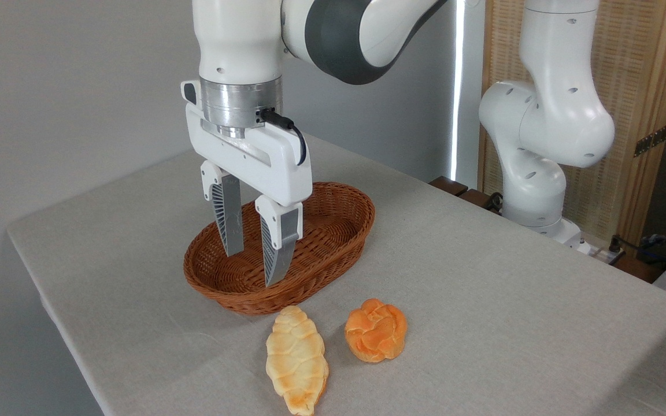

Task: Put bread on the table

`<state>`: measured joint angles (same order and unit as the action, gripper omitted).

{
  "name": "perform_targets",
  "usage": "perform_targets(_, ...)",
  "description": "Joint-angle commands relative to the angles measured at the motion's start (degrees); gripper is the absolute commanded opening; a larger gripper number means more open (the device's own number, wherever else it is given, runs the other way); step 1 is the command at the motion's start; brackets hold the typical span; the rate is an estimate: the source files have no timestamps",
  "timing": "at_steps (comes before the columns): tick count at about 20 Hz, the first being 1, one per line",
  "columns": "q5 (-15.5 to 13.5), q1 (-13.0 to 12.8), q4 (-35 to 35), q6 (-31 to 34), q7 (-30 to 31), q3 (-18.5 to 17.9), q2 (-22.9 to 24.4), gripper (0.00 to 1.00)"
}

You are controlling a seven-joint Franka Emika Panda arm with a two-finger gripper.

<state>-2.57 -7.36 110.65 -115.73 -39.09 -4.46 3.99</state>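
Note:
The pale golden bread [296, 359] lies flat on the grey-beige table [483, 277], near the front edge and just in front of the basket. My gripper [250, 268] hangs open over the left half of the wicker basket [339, 231], fingers pointing down. Nothing sits between its ribbed fingers [227, 216]. The fingertips are a short way behind and above the bread, apart from it.
A round orange knotted bun [376, 330] rests on the cloth just right of the bread. The basket appears to hold nothing. The arm's white base [535, 173] stands at the table's back right. The table's left edge lies well to the left of the bread.

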Motion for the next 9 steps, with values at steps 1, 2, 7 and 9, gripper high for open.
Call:
perform_targets(1, -1.1, 1.0, -0.1, 0.4, -1.1, 0.9, 0.5, 1.0)
perform_targets(2, -1.1, 1.0, -0.1, 0.4, -1.1, 0.9, 0.5, 1.0)
perform_targets(7, -1.1, 0.9, -0.1, 0.4, -0.9, 0.9, 0.5, 1.0)
perform_targets(9, -1.2, 0.9, -0.1, 0.7, -0.9, 0.9, 0.5, 1.0)
